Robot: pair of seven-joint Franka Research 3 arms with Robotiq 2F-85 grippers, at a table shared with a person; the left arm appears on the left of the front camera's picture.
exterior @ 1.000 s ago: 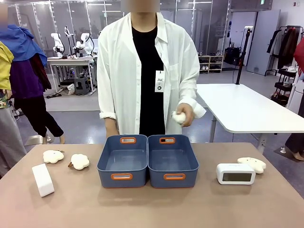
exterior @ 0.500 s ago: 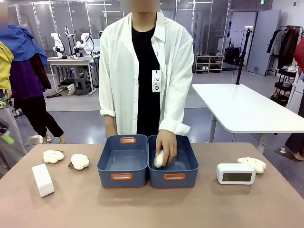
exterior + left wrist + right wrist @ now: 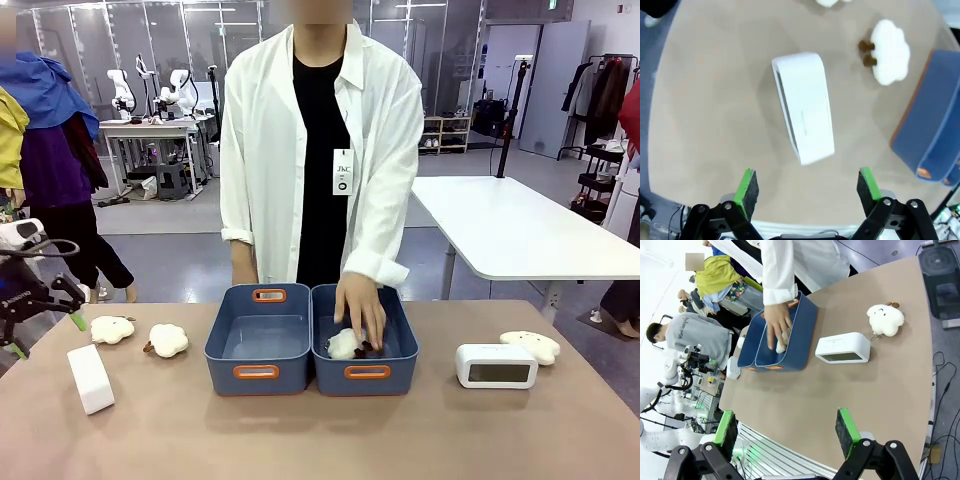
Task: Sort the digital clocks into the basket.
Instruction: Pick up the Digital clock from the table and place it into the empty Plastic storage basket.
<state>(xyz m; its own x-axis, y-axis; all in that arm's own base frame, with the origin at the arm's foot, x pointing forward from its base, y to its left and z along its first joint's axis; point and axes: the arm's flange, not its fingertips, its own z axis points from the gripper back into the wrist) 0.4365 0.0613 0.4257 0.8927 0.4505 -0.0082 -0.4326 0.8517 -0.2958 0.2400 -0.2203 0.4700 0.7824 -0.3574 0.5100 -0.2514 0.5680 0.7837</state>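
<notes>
Well, the left digital clock [image 3: 804, 107] lies near the left edge of the table [image 3: 300, 440]. It is right below the left gripper [image 3: 807, 186], whose green pads [image 3: 747, 187] stand wide apart with nothing between them. The right digital clock [image 3: 496, 366] stands on the right side, just beside a cream plush toy [image 3: 530, 346], with its grey screen facing the near edge. The right gripper [image 3: 785, 427] hangs high over the near right side, well apart from that clock, and its jaws are wide apart and hold nothing too. In the middle, 2 blue baskets sit side by side. The person's hand [image 3: 360, 305] is down in the right basket [image 3: 400, 372] with a small plush toy [image 3: 345, 343], so I think the clocks belong in the left basket [image 3: 225, 372]. Neither clock is in a basket yet. Each clock looks like a hard plastic box: stiff, smooth and probably light. It will not squash, so the pads cannot sink in, and the smooth shell may slip. I would take hold across the 2 long sides, at the middle of the box, and squeeze gently. The round corners are a bad place to hold. The screen may scratch, so the clock should be set down softly, not dropped.
</notes>
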